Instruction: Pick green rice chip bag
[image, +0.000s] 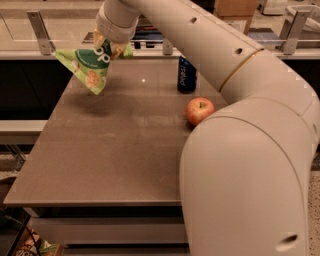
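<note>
Bag (89, 69) in tool (108, 49) (far left), tip downward

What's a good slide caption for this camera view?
Gripper holds the green chip bag above the far left corner of the table; a blue can and an apple rest nearby.

- The green rice chip bag (90, 67) is a crinkly light-green pouch with a dark green round logo, white letters and orange chip pictures lower down.
- It hangs clear of the table (125, 150), over the 11 o'clock corner, with its shadow on the top below.
- It is tilted: one corner points to 9 o'clock, another to 6 o'clock.
- The gripper (111, 50) pinches its upper edge, at the bag's 2 o'clock.
</note>
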